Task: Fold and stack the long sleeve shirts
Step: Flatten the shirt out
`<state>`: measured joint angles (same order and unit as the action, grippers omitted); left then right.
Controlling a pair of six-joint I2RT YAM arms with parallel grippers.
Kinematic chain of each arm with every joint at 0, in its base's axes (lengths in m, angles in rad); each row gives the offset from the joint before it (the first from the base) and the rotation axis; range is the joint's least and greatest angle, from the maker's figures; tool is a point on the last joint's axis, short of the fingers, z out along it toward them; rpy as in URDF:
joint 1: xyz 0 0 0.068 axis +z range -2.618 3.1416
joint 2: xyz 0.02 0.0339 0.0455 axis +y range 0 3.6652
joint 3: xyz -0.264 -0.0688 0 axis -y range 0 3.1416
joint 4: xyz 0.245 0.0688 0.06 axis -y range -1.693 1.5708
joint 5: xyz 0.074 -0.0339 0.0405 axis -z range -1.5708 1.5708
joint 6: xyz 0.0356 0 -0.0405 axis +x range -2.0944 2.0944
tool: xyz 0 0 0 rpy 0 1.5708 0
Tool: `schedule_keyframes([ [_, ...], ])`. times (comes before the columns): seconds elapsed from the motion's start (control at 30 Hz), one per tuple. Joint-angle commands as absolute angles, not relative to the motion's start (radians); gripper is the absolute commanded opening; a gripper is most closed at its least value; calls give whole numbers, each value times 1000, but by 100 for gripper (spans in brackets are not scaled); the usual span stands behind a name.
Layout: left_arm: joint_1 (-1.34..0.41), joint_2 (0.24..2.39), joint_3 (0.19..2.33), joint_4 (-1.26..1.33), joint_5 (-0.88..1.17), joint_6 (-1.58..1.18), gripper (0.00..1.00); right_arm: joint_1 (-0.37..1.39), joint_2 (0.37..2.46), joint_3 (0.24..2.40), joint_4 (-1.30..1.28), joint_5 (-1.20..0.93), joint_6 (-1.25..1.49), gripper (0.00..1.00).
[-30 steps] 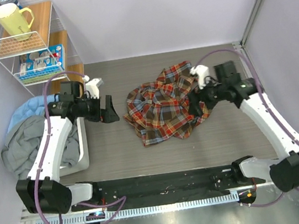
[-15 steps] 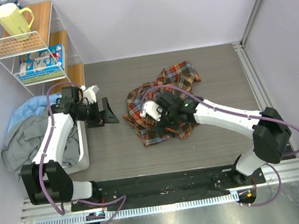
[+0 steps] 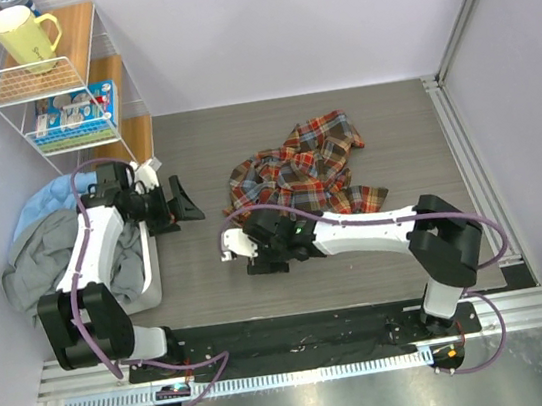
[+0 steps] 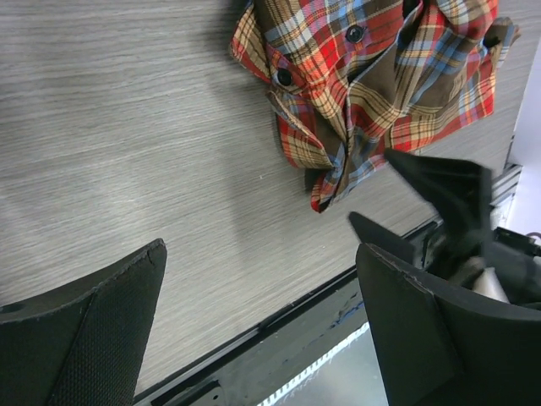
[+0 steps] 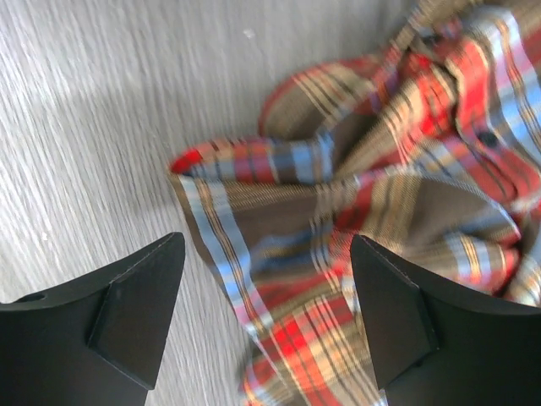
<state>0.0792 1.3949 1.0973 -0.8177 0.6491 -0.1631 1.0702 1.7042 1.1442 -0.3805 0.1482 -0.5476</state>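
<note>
One plaid shirt (image 3: 302, 173) lies crumpled mid-worktop, toward the far edge. Both my pincers gape wide, gripping nothing: left pincer (image 3: 182, 201) near the left edge, right pincer (image 3: 258, 257) at the shirt's near-left corner.

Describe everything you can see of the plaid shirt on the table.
The plaid shirt looks like soft flannel in red, brown, yellow and blue tartan, with dark buttons along one edge. It lies unfolded in a crumpled heap on the grey wood-grain table, with one part trailing toward the far right. The right gripper hangs open over its near left corner. Whether the fingers touch the cloth cannot be told.
</note>
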Motion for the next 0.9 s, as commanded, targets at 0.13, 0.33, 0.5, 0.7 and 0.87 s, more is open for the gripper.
schedule_keyframes([
  [0.13, 110, 1385, 1091, -776, 687, -187, 93, 1104, 1802, 1147, -287, 189, -629, 77],
  [0.33, 112, 1385, 1091, -772, 695, -190, 89, 1098, 1763, 1150, -319, 201, -640, 2],
  [0.5, 112, 1353, 1094, -756, 732, -196, 84, 1013, 1631, 1306, -374, 140, -566, 1],
  [0.7, 110, 1276, 1111, -715, 726, -192, 84, 646, 1601, 1747, -511, -144, -277, 1],
  [0.87, 72, 1256, 1176, -742, 693, -123, 85, 382, 1566, 1934, -514, -239, -78, 1],
])
